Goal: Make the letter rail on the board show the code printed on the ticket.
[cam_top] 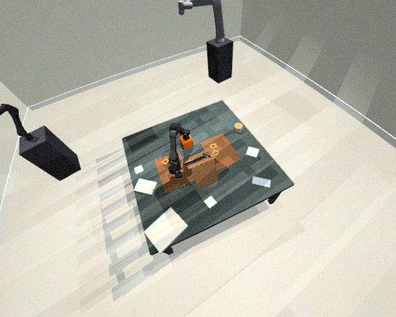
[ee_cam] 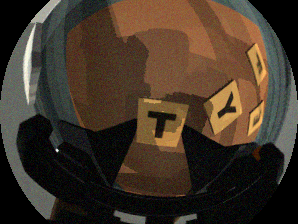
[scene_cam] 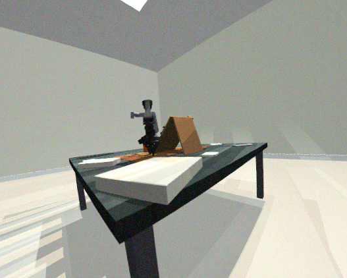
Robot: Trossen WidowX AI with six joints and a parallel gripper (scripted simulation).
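My gripper [cam_top: 178, 174] [scene_cam: 153, 154] [ee_cam: 160, 125] points down at the brown mat [cam_top: 167, 185] [ee_cam: 95, 65]. Its fingertips are open on both sides of the T tile [ee_cam: 161, 131], which lies flat on the mat. The Y tile [ee_cam: 223, 107] lies turned just right of the fingers. Two more tiles, one upper [ee_cam: 257, 64] and one lower [ee_cam: 256, 119], lie at the mat's right edge; their letters are hard to read. The tilted board [cam_top: 205, 174] [scene_cam: 189, 135] stands right of the gripper, with the rail [cam_top: 197, 160] along its top. The rail's letters and the ticket's print are unreadable.
A second brown mat [cam_top: 230, 157] with two tiles [cam_top: 213, 146] [cam_top: 216, 152] lies beyond the board. The arm stands on an orange block [cam_top: 186, 142]. A large pale slab [cam_top: 166, 230] [scene_cam: 146, 174], several white pieces and a round tan object [cam_top: 238, 128] are around the dark table.
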